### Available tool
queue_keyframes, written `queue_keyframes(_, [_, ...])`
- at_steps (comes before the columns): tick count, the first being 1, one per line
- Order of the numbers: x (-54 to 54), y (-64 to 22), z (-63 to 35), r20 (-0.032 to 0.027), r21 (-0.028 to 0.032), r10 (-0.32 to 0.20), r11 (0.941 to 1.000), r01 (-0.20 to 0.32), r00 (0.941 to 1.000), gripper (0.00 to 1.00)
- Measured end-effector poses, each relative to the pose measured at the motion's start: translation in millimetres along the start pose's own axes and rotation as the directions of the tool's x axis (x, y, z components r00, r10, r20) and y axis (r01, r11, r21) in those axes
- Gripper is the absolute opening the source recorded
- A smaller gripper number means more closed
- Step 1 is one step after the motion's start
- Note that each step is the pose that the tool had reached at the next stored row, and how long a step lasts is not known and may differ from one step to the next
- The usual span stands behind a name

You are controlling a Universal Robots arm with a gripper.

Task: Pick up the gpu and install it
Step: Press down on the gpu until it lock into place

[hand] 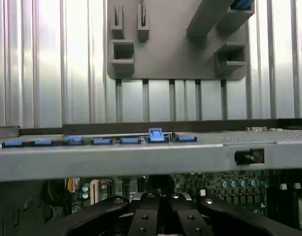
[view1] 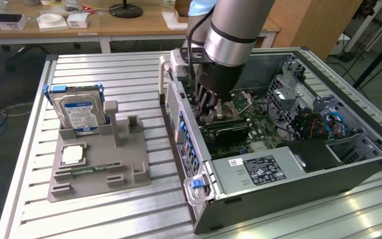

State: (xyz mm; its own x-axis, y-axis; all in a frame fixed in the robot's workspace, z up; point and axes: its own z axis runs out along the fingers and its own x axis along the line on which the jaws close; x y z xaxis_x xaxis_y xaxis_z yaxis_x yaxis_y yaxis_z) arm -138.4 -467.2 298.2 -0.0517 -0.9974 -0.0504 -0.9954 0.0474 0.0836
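exterior view looks down from high and near; wrist view close over the shared computer case (view1: 290, 164) wall.

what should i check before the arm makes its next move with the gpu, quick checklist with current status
1. Gripper is down inside the open computer case, over the motherboard: ok.
2. Gripper fingers closed: ok, shut.
3. GPU actually held between the fingers: cannot tell, the spot under the fingertips is dark.
4. GPU seated in its slot: cannot tell.
5. Grey parts holder on the table: the hard drive stands upright in it and the slot beside it holds no card: ok.
6. Arm free of the case's side wall: ok, the arm descends inside the wall.
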Motion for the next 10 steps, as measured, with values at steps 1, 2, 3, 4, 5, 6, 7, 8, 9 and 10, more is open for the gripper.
queue_keyframes(1, [-0.2, -3.6, 0.1, 0.0001, 0.0, 0.0, 1.0, 0.0, 1.0, 0.11])
queue_keyframes(2, [-0.4, -7.1, 0.3, 0.0001, 0.0, 0.0, 1.0, 0.0, 1.0, 0.11])
queue_keyframes(3, [-0.5, -10.2, 0.7, 0.0001, 0.0004, 0.0, 1.0, 0.0, 1.0, 0.11])
queue_keyframes(4, [-0.6, -13.8, 1.4, 0.0001, 0.0007, 0.0, 1.0, 0.0, 1.0, 0.11])
queue_keyframes(5, [-0.7, -17.8, 2.1, 0.0002, 0.001, 0.0, 1.0, 0.0, 1.0, 0.11])
queue_keyframes(6, [-0.9, -22.2, 2.9, 0.0002, 0.0014, 0.0, 1.0, 0.0, 1.0, 0.11])
queue_keyframes(7, [-1.1, -27.0, 3.6, 0.0003, 0.0017, 0.0, 1.0, 0.0, 1.0, 0.11])
queue_keyframes(8, [-1.3, -31.4, 4.3, 0.0002, 0.0018, 0.0, 1.0, 0.0, 1.0, 0.11])
queue_keyframes(9, [-1.5, -36.4, 5.1, 0.0002, 0.002, 0.0, 1.0, 0.0, 1.0, 0.11])
queue_keyframes(10, [-1.6, -40.9, 5.8, 0.0002, 0.002, 0.0, 1.0, 0.0, 1.0, 0.11])
